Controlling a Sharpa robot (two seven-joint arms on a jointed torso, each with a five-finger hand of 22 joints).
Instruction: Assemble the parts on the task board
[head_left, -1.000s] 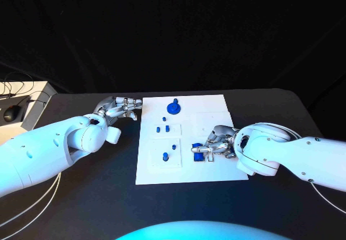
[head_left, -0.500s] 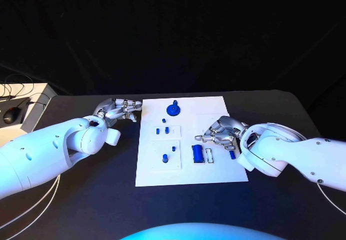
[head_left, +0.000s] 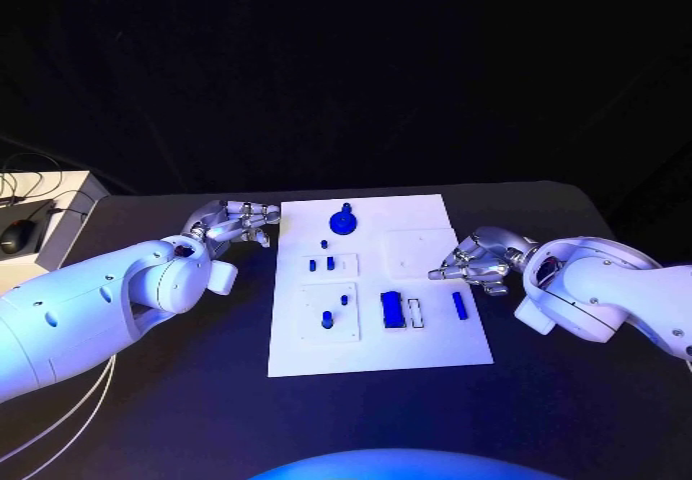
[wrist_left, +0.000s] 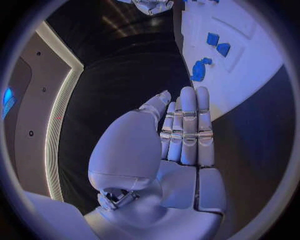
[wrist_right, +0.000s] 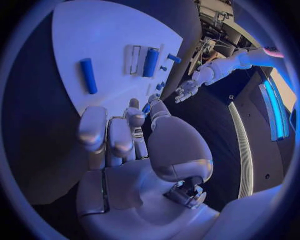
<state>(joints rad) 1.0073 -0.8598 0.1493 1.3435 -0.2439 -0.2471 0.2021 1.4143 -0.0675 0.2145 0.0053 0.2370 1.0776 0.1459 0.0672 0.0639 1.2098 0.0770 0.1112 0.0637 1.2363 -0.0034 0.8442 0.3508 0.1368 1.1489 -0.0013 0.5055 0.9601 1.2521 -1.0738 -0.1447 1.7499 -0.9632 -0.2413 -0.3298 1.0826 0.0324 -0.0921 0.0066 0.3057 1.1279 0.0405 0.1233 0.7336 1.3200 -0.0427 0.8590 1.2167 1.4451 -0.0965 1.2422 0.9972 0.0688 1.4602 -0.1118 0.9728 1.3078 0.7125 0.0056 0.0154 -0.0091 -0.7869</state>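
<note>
Both hands, left hand and right hand, flank the task board empty, left fingers part open, right fingers curled closed per wrist views.

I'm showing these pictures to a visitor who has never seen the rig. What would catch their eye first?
The white task board in the middle of the black table, dotted with small blue parts, such as the round part at its far end. Then the silver robot hands: left robot hand beside the board's far left corner, right robot hand over its right edge.
</note>
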